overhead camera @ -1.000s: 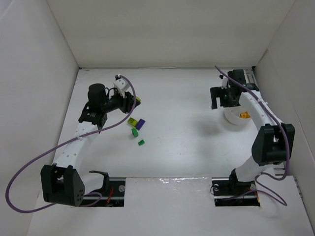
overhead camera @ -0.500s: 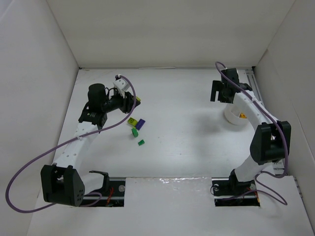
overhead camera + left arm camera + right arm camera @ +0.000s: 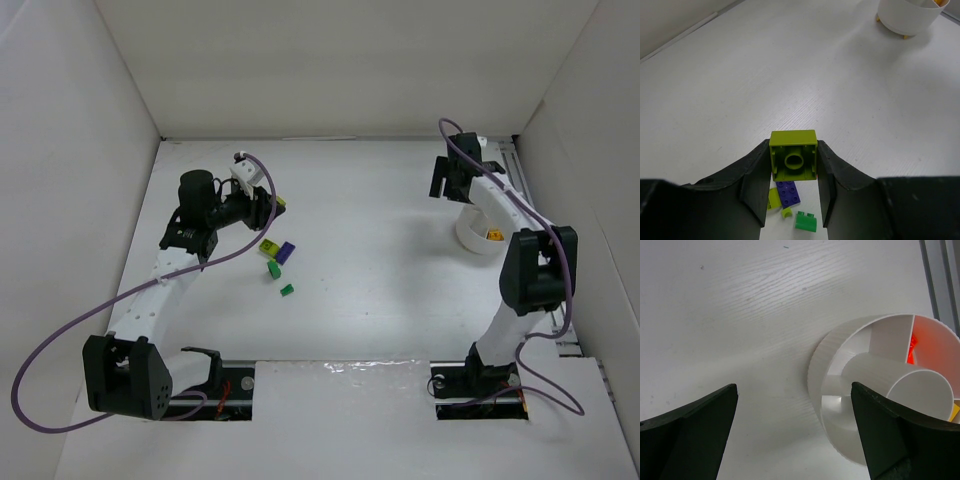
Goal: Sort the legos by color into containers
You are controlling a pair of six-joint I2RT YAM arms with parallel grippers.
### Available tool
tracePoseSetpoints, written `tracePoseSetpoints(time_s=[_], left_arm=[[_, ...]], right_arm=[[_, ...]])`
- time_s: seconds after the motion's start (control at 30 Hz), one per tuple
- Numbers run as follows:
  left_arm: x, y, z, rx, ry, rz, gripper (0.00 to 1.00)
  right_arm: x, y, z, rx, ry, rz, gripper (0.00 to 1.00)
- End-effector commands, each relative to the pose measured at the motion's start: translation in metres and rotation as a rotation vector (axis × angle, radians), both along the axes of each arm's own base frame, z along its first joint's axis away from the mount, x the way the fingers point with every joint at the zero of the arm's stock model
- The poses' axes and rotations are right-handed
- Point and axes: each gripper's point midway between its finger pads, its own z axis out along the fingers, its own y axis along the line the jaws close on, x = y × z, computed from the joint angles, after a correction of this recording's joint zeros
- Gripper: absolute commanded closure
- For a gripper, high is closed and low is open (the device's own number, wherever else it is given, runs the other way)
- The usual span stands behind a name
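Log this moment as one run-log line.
left end effector: shut on lime green brick | right end effector: open, empty, near bowl | loose: purple brick, dark green brick

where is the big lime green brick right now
In the left wrist view, the big lime green brick is clamped in the left gripper, above the purple brick and dark green brick lying on the table.

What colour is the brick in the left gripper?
The brick is lime green; clearest in left wrist view.

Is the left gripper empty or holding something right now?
Holding. The left gripper is shut on a lime green brick, with both jaws pressed against its sides.
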Motion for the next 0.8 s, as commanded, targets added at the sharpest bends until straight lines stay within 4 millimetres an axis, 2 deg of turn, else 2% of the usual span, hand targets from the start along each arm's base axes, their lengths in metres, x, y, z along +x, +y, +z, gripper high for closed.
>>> tracePoseSetpoints(time_s=[0.0,0.13,0.2,0.4,0.57,0.77], left_arm=[[0.003,-0.001,0.012,-0.005,-0.046,-0.011,1.0],[0.004,-0.001,0.009,-0.003,-0.037,-0.011,1.0],[0.006,-0.002,0.006,-0.002,-0.028,-0.011,1.0],[0.009,-0.002,0.008,-0.003,-0.037,-0.011,1.0],[0.01,-0.002,0.005,-0.002,-0.028,-0.011,1.0],[0.011,-0.002,0.009,-0.003,-0.037,-0.011,1.0]], right_arm=[[0.024,-0.009,0.024,0.003,-0.103,-0.048,0.01],[0.03,-0.006,0.018,0.01,-0.091,-0.042,0.01],[0.032,-0.006,0.022,0.011,-0.1,-0.041,0.01],[0.033,-0.002,0.007,0.024,-0.068,-0.028,0.01],[0.032,0.009,0.005,0.031,-0.058,-0.001,0.01],[0.027,0.012,-0.004,0.041,-0.031,0.019,0.01]])
